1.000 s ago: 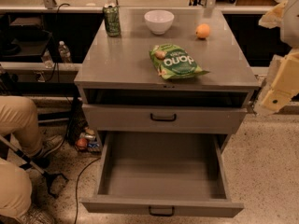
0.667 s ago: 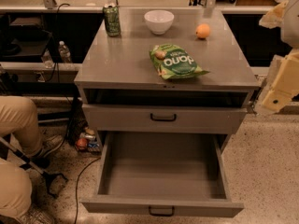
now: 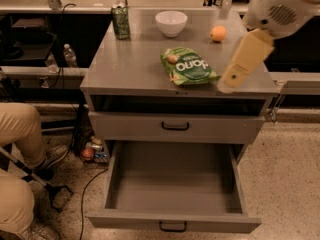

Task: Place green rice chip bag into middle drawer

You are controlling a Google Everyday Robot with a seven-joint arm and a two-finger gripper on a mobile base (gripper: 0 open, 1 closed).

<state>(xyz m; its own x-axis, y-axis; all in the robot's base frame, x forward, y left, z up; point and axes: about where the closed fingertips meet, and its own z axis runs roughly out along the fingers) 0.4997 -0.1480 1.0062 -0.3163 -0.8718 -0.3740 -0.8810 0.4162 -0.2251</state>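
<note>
The green rice chip bag (image 3: 189, 66) lies flat on the grey cabinet top (image 3: 125, 69), right of centre, white letters facing up. The middle drawer (image 3: 172, 218) is pulled out wide below, with nothing in it and its small black handle at the front. My gripper (image 3: 227, 84) is the cream part hanging from the white arm (image 3: 280, 9) at the upper right. It hovers over the right side of the cabinet top, just right of the bag and apart from it, holding nothing.
A green drink can (image 3: 120, 21), a white bowl (image 3: 171, 23) and an orange (image 3: 218, 33) stand at the back of the top. A closed drawer front (image 3: 175, 126) sits above the open one. A seated person's legs (image 3: 17, 149) and floor cables are at the left.
My arm has swung left from the right edge. It now reaches over the right side of the cabinet top, close to the bag. The bag and drawer have not moved.
</note>
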